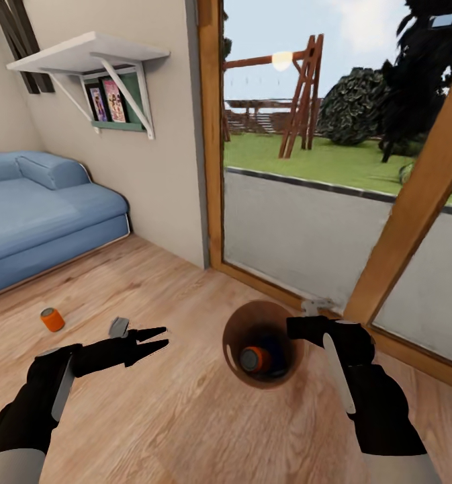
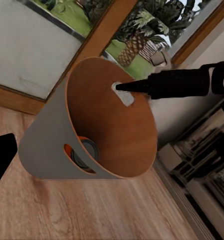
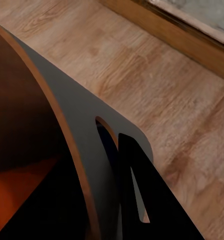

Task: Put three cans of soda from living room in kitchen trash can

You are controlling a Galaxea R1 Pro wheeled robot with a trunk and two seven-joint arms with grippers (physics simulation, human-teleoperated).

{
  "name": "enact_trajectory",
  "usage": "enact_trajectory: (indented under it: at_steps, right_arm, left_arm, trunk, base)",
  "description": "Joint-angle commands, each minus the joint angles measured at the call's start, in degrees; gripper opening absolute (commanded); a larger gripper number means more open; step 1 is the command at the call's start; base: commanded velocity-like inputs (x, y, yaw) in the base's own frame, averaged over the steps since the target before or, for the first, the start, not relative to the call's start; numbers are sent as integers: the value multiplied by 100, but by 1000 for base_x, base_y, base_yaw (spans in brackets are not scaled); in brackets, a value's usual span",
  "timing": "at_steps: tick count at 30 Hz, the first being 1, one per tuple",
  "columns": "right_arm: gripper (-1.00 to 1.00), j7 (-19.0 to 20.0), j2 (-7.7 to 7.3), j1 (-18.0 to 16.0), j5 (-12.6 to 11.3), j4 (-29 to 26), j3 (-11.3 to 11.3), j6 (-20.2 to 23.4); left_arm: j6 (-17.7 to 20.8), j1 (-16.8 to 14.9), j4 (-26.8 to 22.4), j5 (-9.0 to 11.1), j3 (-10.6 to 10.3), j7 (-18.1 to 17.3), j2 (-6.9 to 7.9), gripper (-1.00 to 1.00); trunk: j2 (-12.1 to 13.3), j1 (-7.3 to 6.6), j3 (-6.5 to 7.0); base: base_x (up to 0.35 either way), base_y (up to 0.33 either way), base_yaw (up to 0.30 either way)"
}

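I stand in the living room beside the wood-framed glass door [image 1: 360,202], with the blue sofa [image 1: 44,215] off to my left. On the wood floor [image 1: 185,417] in front of me is the tash can [image 1: 234,336], which I hold by its rim with my right gripper [image 1: 305,327]; one finger is inside and the other outside, over the handle slot in the wall, as my right wrist view shows, so I judge it clamped on the bin. Inside it lie one can of soda [image 1: 255,359], orange with a grey top, and a dark blue item, likely another can.

My left gripper [image 1: 155,339] hangs spread and empty, low over the floor, between the bin and a loose can [image 1: 52,319] lying on the boards near the sofa. A small grey object [image 1: 119,327] sits just beside my left fingers; I cannot tell what it is.

The step in hand, I think, is fetching that loose can. To do it well I should keep the bin steady and upright, reach left, straddle the can across its narrow body, close firmly, then drop it centred over the mouth.
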Motion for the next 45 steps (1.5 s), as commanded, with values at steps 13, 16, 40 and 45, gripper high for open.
enact_trajectory:
  at_steps: [13,16,40,45]
  right_arm:
    - [-100,8,-7,-2,-107,-3,1,1]
    - [-100,8,-8,-2,-108,-3,-3,1]
    - [-100,8,-8,-2,-108,-3,-1,1]
    - [-100,8,-8,-2,-108,-3,1,1]
  left_arm:
    - [0,0,33,0,0,0,0,100]
    - [0,0,35,-5,0,0,0,100]
    - [0,0,39,-9,0,0,0,100]
    - [0,0,42,-9,0,0,0,100]
  trunk:
    - [0,-1,1]
    - [0,-1,1]
    - [0,-1,1]
    - [0,-1,1]
  base:
    - [338,0,259]
    - [338,0,259]
    - [338,0,259]
    - [338,0,259]
